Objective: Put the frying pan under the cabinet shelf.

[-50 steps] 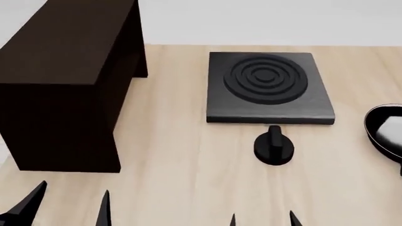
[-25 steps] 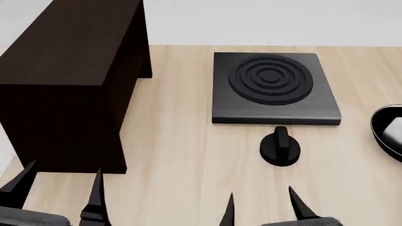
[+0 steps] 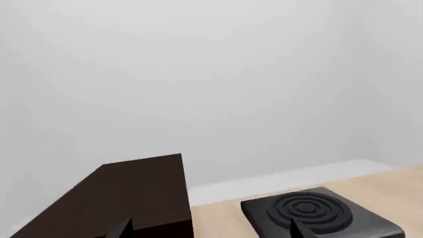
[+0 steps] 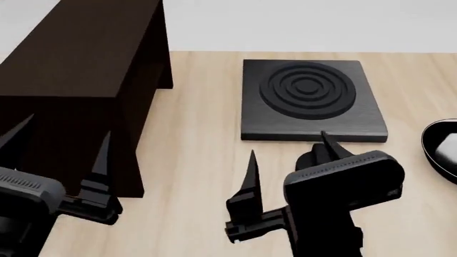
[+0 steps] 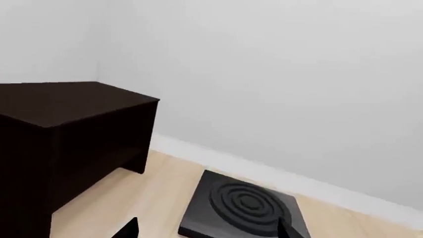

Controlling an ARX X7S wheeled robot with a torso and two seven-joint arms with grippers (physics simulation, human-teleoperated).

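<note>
Left wrist view: only the cabinet shelf and stove plate show.

Head view: the frying pan sits at the surface's far right edge, nearer the right pincer; handle hidden. Both the right and the left pincer gape wide, and both have risen into view.

Right wrist view: no pan.

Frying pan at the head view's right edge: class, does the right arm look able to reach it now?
Probably yes: the right gripper is open, and bare tabletop lies between it and the frying pan, with nothing in the way.
</note>
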